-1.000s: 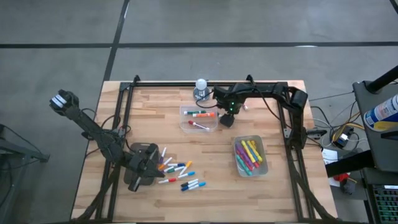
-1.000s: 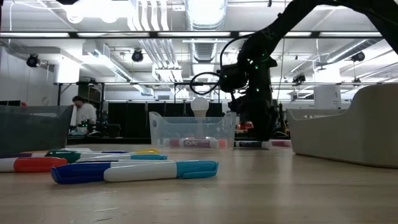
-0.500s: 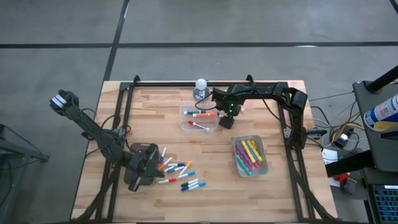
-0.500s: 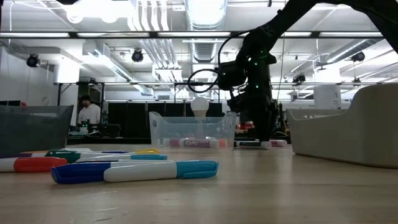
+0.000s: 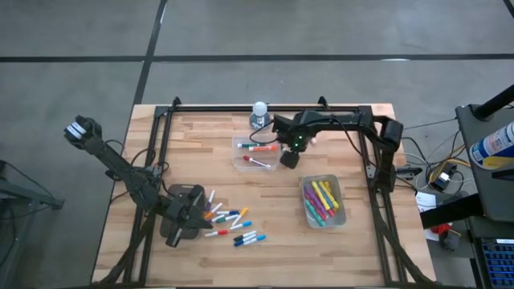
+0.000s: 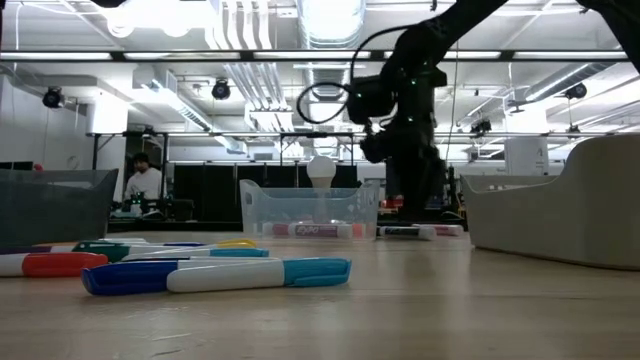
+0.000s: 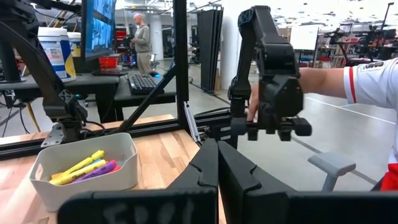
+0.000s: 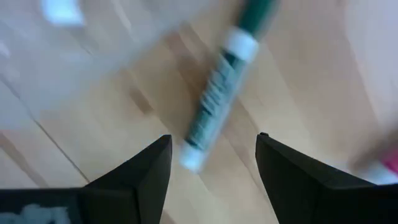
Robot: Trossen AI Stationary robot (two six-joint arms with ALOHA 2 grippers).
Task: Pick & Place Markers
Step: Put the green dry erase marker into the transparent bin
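the right pincer (image 8: 211, 163), fingers spread wide and empty, hangs over a green marker (image 8: 222, 88) lying on the bare tabletop (image 8: 124, 112), just beyond its fingertips.

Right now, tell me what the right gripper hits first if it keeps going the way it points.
Probably the green marker lying on the wooden table: it sits just ahead of the open right gripper, though depth is unclear.

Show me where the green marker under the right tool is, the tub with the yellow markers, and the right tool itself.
green marker (image 8: 219, 93), right wrist view, on its barrel.
tub (image 5: 338, 210), high view, on its rim.
right tool (image 8: 213, 162), right wrist view, midway between its open fingertips.
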